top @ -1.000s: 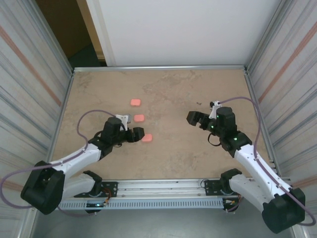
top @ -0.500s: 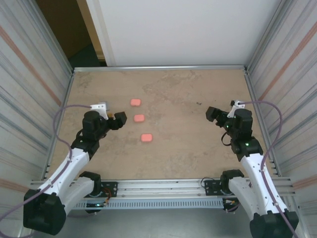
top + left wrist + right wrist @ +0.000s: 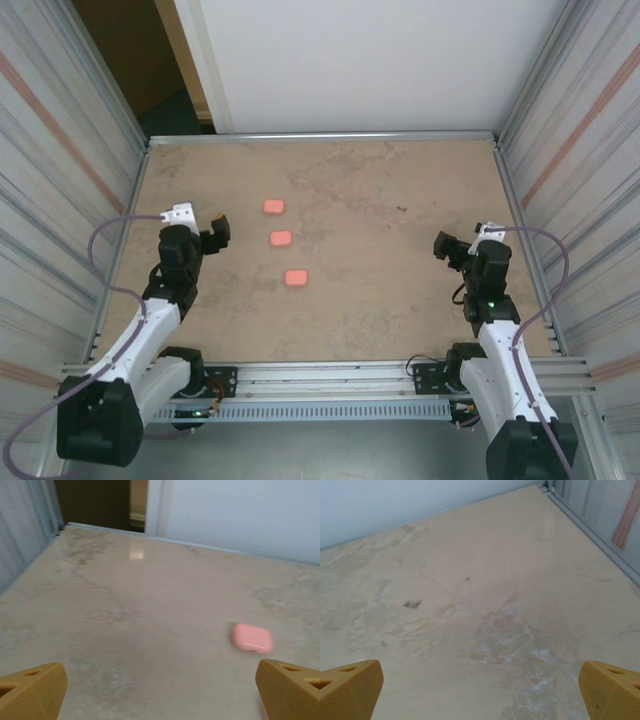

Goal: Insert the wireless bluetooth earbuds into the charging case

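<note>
Three pink rounded charging cases lie shut in a loose column on the tan table: far (image 3: pixel 274 206), middle (image 3: pixel 281 239), near (image 3: pixel 295 278). No small earbud pieces can be seen; they are hidden or out of view. My left gripper (image 3: pixel 215 235) hovers left of the cases and is open, its yellow fingertips (image 3: pixel 31 690) spread wide with only bare table between them. One pink case (image 3: pixel 252 637) lies ahead of it to the right, apart from the fingers. My right gripper (image 3: pixel 445 245) is at the right side, open over bare table, its fingertips (image 3: pixel 612 689) wide apart.
Metal rails edge the table (image 3: pixel 400 300), with corrugated walls on both sides and a white panel at the back. A small dark speck (image 3: pixel 412 603) marks the surface ahead of the right gripper. The open floor lies between the cases and the right arm.
Both arms have drawn back outward: the left gripper left the near case and moved left, and the right gripper moved right. The cases have not moved.
</note>
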Robot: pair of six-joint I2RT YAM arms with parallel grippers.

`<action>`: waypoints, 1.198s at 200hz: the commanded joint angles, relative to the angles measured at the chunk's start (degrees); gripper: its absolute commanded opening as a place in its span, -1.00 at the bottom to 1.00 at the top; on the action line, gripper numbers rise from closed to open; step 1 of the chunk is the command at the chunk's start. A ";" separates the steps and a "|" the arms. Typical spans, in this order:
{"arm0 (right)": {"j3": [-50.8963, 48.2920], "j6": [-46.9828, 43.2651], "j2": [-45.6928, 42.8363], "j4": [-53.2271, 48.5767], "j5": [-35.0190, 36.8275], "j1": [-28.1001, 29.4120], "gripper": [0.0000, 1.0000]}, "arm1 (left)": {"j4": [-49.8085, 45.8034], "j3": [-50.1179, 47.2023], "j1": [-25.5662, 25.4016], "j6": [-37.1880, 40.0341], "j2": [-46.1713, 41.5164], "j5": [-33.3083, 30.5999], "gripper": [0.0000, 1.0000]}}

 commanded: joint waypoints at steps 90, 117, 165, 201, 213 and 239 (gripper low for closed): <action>-7.35 -4.02 13.59 27.11 -1.99 -4.09 0.98 | 15.63 -4.10 4.39 11.38 9.80 0.91 0.97; -8.14 -4.19 19.27 33.88 -3.32 -4.09 0.98 | 19.25 -5.02 4.54 12.00 12.13 3.60 0.97; -8.49 -5.36 28.53 45.75 -6.74 -4.05 0.98 | 25.88 -6.47 5.39 13.00 16.50 8.66 0.97; -8.10 -5.51 33.66 52.10 -8.42 -4.08 0.98 | 32.91 -8.29 7.66 11.73 20.25 13.85 0.98; -8.09 -5.52 36.02 54.84 -9.96 -4.03 0.98 | 35.05 -8.68 8.16 11.33 21.69 14.92 0.97; -8.16 -5.32 43.00 61.76 -11.74 -4.01 0.98 | 39.78 -9.08 8.53 11.58 25.77 16.46 0.97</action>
